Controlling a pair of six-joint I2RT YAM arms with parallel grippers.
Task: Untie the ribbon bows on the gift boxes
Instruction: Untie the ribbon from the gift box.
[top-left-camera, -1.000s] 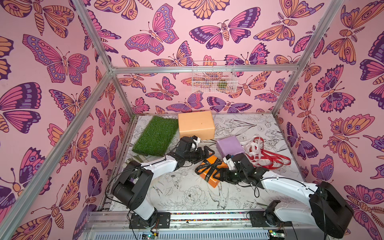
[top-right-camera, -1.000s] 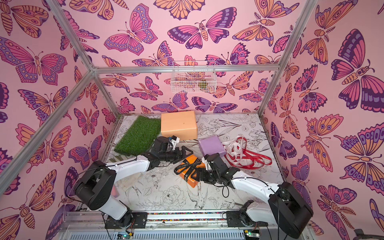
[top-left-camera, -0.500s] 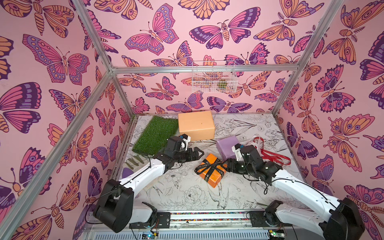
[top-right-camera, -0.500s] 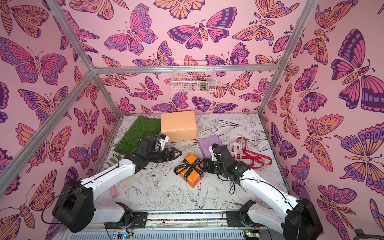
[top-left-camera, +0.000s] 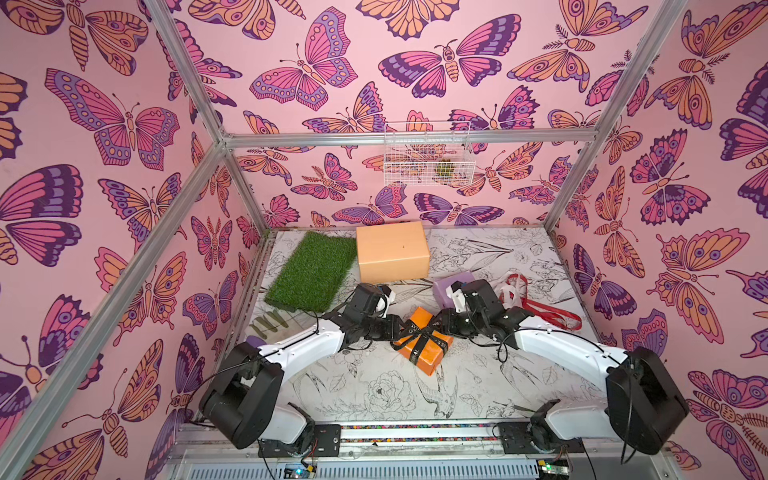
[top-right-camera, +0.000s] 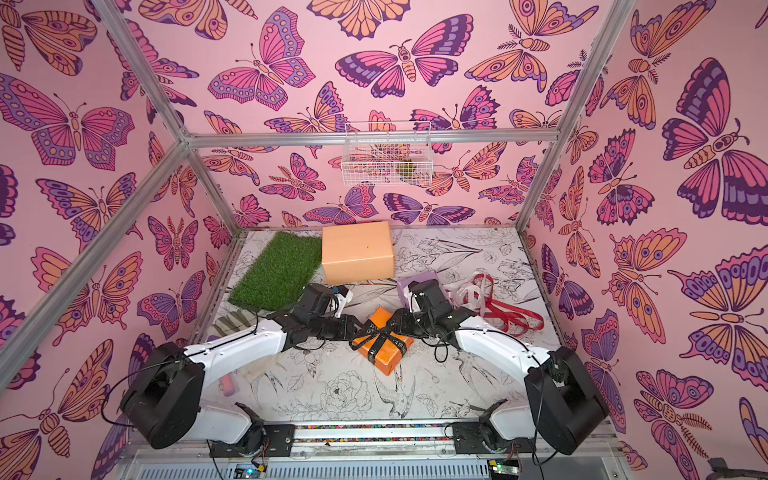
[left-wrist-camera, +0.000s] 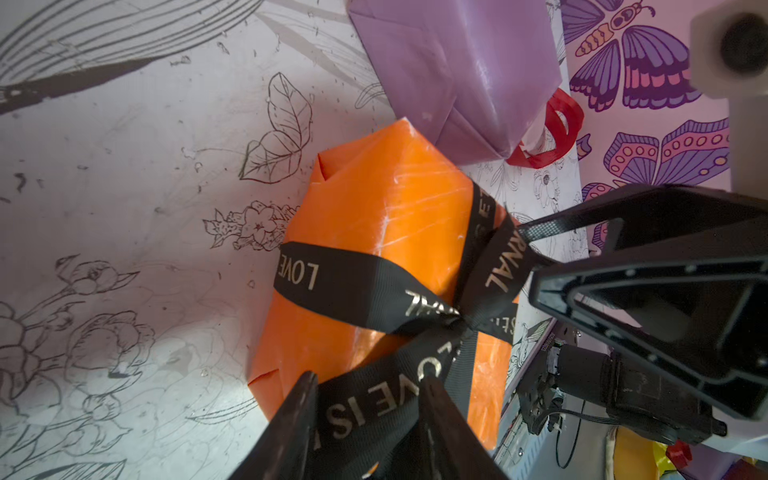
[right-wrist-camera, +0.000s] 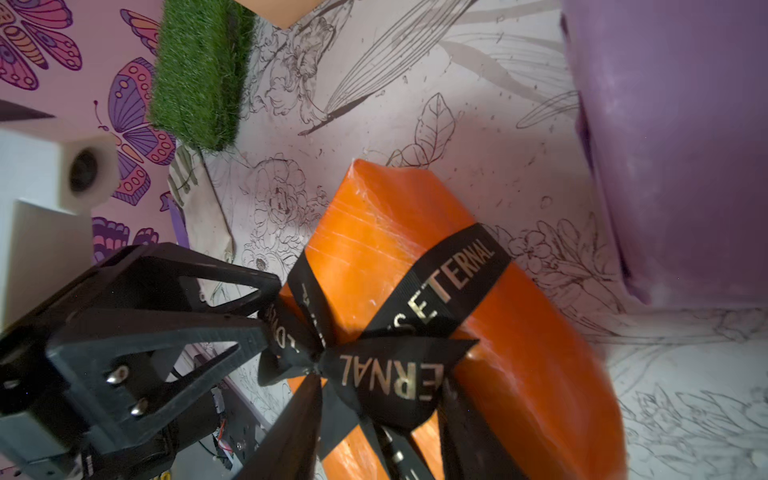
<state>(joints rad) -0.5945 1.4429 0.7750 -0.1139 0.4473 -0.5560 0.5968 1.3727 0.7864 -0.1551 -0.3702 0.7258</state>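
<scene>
Floral-print table (top-left-camera: 374, 395), butterfly walls. The orange box (top-left-camera: 427, 358) sits mid-table between both arms, black ribbon (left-wrist-camera: 353, 286) bow on top, not yet undone. We see the left gripper (left-wrist-camera: 369, 379) and right gripper (right-wrist-camera: 380, 380) each part open around ribbon, either side of the knot. We judge the ribbon soft and slick and the box light, so hold the tails and pull gently, or the box drags.

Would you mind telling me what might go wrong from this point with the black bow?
The left tool and right tool both straddle the black ribbon near its knot; pulling a loop rather than a tail may tighten it. Nothing holds the orange box down, so it may lift or slide into the lilac box.
</scene>
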